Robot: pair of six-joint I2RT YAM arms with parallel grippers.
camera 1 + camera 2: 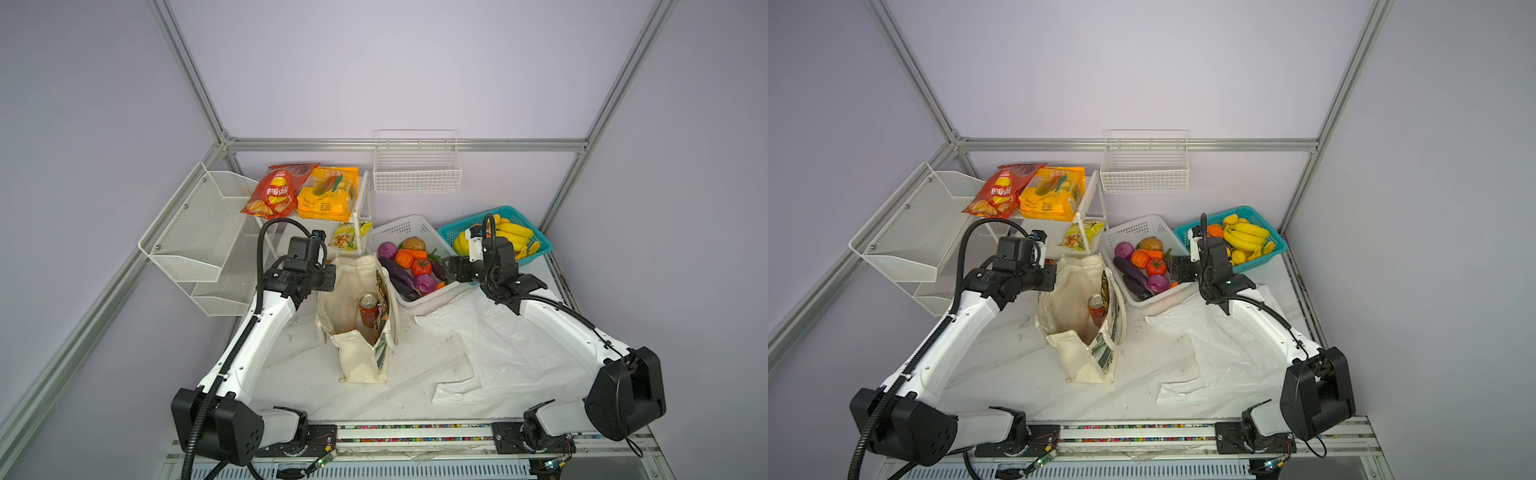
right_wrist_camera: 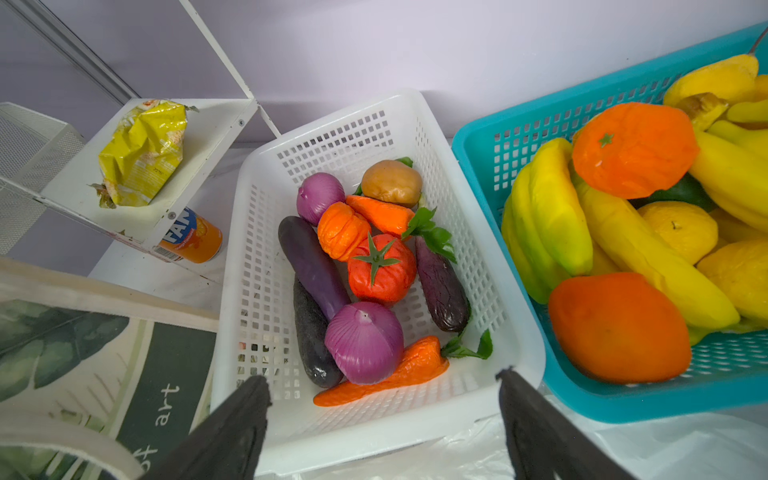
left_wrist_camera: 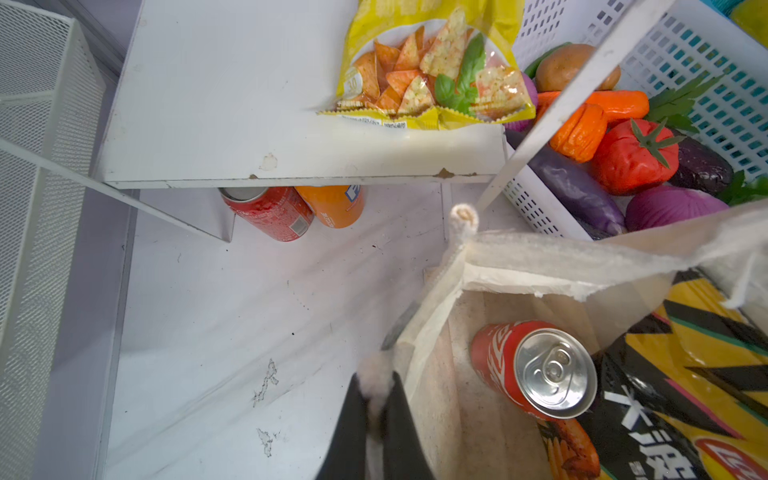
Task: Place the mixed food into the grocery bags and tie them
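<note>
I am pinching the edge of the cream canvas tote with a dark printed side [image 3: 561, 259] with my left gripper [image 3: 376, 388], its jaws clenched on the fabric, low in the middle of the left wrist view. Inside the tote, at lower right there, the reddish-brown drink can [image 3: 536, 370] is sitting against the black snack packet with yellow zigzag marks [image 3: 685, 374]. My right gripper [image 2: 380, 386] is hanging released over the white plastic lattice basket [image 2: 266, 174]. Two round oranges [image 2: 633, 149] [image 2: 619, 328] are lying in the teal plastic basket [image 2: 498, 158] at right. The thin translucent white plastic carrier bag [image 1: 498, 345] is lying flat at centre right in both top views.
</note>
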